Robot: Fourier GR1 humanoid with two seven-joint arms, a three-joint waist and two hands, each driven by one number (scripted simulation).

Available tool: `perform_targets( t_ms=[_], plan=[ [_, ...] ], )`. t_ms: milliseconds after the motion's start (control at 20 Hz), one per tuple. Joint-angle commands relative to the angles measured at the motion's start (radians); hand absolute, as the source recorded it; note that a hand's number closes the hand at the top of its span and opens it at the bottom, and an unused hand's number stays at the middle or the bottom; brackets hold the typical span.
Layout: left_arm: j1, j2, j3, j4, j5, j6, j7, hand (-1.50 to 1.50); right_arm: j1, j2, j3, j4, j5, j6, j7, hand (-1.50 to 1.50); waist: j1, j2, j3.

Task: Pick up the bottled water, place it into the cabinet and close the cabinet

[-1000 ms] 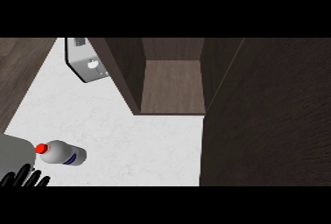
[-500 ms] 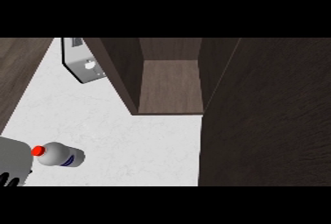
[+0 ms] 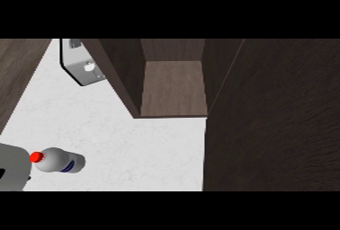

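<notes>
White counter [image 3: 133, 134] carried the bottled water [image 3: 60, 161] at lower left, well apart from the open cabinet [image 3: 172, 87]. You needed your left forearm [image 3: 12, 168] lowered so its hand wrapped the body below the red cap. The bottle was pale, blue-labelled. Neither hand showed, so I couldn't tell their state.

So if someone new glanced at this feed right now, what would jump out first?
Probably the bottled water with its red cap, at the lower left on the white counter, beside a grey object at the view's left edge. Next, the open dark wood cabinet at top centre, nothing showing inside, and its big door filling the right side.
</notes>
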Motion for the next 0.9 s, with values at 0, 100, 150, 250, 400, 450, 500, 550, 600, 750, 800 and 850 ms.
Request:
perform_targets(
  t_ms=[0, 100, 150, 250, 400, 450, 500, 550, 600, 750, 800, 850],
  plan=[
    [-0.038, -0.003, -0.006, 0.098, -0.056, -0.047, -0.060, -1.50, 0.059, -0.031, -0.089, -0.173, -0.254, -0.001, 0.077, -1.50, -0.004, -0.001, 0.000],
    [-0.101, 0.033, 0.037, 0.163, -0.053, -0.057, -0.078, -1.50, 0.097, 0.001, -0.041, -0.191, -0.202, 0.016, 0.054, -1.50, -0.010, 0.000, -0.001],
    [-0.090, 0.004, 0.022, 0.193, -0.083, -0.074, -0.123, -1.50, 0.051, -0.025, -0.109, -0.111, -0.239, 0.031, 0.017, -1.50, 0.002, 0.000, 0.000],
    [-0.169, 0.064, 0.059, 0.246, -0.045, -0.062, -0.073, -1.50, 0.127, 0.002, -0.067, -0.166, -0.229, 0.053, 0.012, -1.50, -0.019, 0.000, 0.000],
    [-0.239, 0.019, 0.013, 0.346, -0.137, -0.053, -0.148, -1.50, 0.121, 0.011, -0.051, -0.156, -0.203, 0.059, 0.000, -1.50, -0.013, 0.002, -0.001],
    [-0.227, 0.031, 0.027, 0.324, -0.132, -0.037, -0.108, -1.50, 0.166, 0.019, -0.051, -0.187, -0.218, 0.069, -0.002, -1.50, -0.014, 0.000, 0.000],
    [-0.247, 0.046, 0.041, 0.403, -0.120, -0.073, -0.143, -1.50, 0.120, -0.007, -0.056, -0.189, -0.237, 0.041, 0.037, -1.50, -0.006, 0.003, -0.001],
    [-0.299, 0.026, 0.011, 0.383, -0.159, -0.006, -0.094, -1.50, 0.151, -0.007, -0.073, -0.167, -0.244, 0.076, 0.001, -1.50, -0.014, 0.002, 0.000],
    [-0.337, 0.046, 0.044, 0.454, -0.159, -0.016, -0.131, -1.50, 0.131, -0.008, -0.080, -0.143, -0.244, 0.076, -0.014, -1.50, -0.012, 0.003, 0.000],
    [-0.306, 0.041, 0.045, 0.505, -0.198, -0.048, -0.194, -1.50, 0.164, -0.004, -0.080, -0.191, -0.262, 0.062, 0.008, -1.50, -0.004, 0.002, -0.001],
    [-0.321, 0.016, 0.028, 0.560, -0.249, -0.024, -0.232, -1.50, 0.161, -0.008, -0.085, -0.172, -0.271, 0.075, -0.013, -1.50, -0.009, 0.002, -0.001],
    [-0.335, 0.022, 0.038, 0.617, -0.241, -0.043, -0.258, -1.50, 0.129, -0.007, -0.057, -0.184, -0.244, 0.044, 0.017, -1.50, -0.001, 0.004, -0.002]
  ],
)
